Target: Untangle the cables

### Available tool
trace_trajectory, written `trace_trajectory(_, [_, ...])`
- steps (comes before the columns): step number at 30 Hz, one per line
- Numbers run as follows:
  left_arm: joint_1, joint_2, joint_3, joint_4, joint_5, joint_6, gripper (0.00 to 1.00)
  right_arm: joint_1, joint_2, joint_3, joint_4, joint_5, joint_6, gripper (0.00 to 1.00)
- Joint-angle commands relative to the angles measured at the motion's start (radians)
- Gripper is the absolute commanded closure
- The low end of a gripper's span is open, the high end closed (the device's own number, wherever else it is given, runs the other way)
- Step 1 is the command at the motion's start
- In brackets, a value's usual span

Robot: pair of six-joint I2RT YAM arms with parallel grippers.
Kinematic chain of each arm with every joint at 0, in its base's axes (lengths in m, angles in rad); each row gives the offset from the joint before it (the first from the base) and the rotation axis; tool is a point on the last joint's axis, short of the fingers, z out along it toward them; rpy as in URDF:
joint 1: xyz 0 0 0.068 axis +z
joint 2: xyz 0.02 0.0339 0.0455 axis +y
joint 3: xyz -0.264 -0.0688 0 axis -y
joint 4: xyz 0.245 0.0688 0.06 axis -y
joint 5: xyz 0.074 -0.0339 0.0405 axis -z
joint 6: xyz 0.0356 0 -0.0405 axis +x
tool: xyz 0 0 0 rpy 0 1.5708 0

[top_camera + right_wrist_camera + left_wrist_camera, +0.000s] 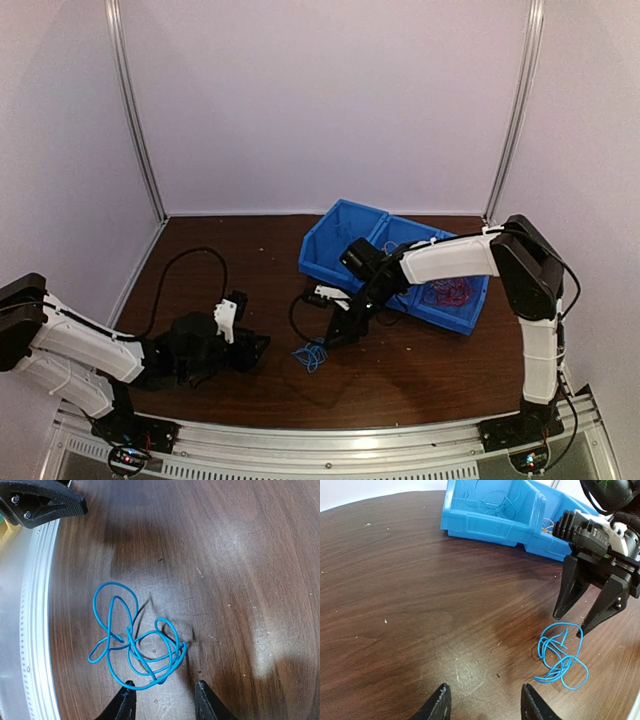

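Blue cable (135, 645), thin and glossy, lies in a loose knot of several overlapping loops on the dark wood tabletop (395, 605), near the front edge and about midway between my two arms. More cables sit in the blue bin (345, 235) at the far right: a red bunch (450, 293) in its right half and a few blue strands (490, 502) in its left half. My right pincer (570, 626) points down at the knot with its jaws spread wide and nothing between them. One fingertip is at the rim of a loop, though I cannot tell whether it touches. My left pincer (485, 705) sits low on the left, jaws also apart and empty, aimed toward the knot, near it but not touching.
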Motion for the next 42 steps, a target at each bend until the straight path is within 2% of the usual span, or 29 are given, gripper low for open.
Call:
trace_trajectory(1, [-0.005, 0.017, 0.009, 0.066, 0.008, -0.005, 0.52, 0.008, 0.012, 0.035, 0.048, 0.045, 0.022, 0.60])
trace_trajectory(15, [-0.004, 0.033, 0.034, 0.056, 0.011, 0.003, 0.52, 0.044, 0.035, 0.092, 0.076, 0.096, 0.008, 0.57])
trace_trajectory(18, [-0.005, 0.021, 0.032, 0.043, 0.012, 0.001, 0.52, 0.044, 0.044, 0.098, 0.078, 0.053, -0.008, 0.62])
trace_trajectory(26, [-0.004, -0.014, 0.024, 0.016, -0.004, 0.003, 0.52, 0.046, 0.067, 0.127, 0.053, 0.004, -0.015, 0.94])
trace_trajectory(33, [-0.004, -0.001, 0.023, 0.045, 0.018, 0.009, 0.52, 0.047, 0.028, 0.124, 0.049, 0.000, 0.006, 1.00])
trace_trajectory(39, [-0.024, -0.023, -0.017, 0.248, 0.118, 0.060, 0.52, 0.047, -0.049, 0.100, 0.074, 0.025, 0.070, 1.00])
trace_trajectory(42, [-0.028, 0.005, 0.021, 0.243, 0.146, 0.043, 0.52, 0.047, -0.077, 0.093, 0.086, 0.052, 0.093, 1.00])
